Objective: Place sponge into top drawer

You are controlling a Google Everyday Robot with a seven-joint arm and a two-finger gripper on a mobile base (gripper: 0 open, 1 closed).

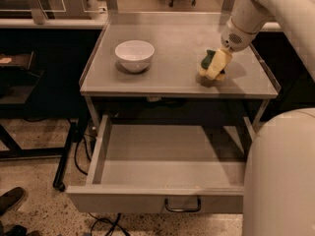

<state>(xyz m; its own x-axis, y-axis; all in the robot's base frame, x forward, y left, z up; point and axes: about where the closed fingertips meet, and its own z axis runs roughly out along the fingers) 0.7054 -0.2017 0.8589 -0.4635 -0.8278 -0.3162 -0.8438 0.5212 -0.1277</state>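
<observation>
Sponge point(207, 61) sits at the bench's point(172, 81) right side, right against the pincer point(217, 67), its dark green layer showing just left of its pale yellow one. The pincer is closed and has hold of it. 1 white bowl point(134, 54) stands well to the left of the pincer on the same bench. Below the pincer and nearer the camera, the drawer point(147, 200) is pulled out, with 1 loop handle point(182, 205) on its front panel.
</observation>
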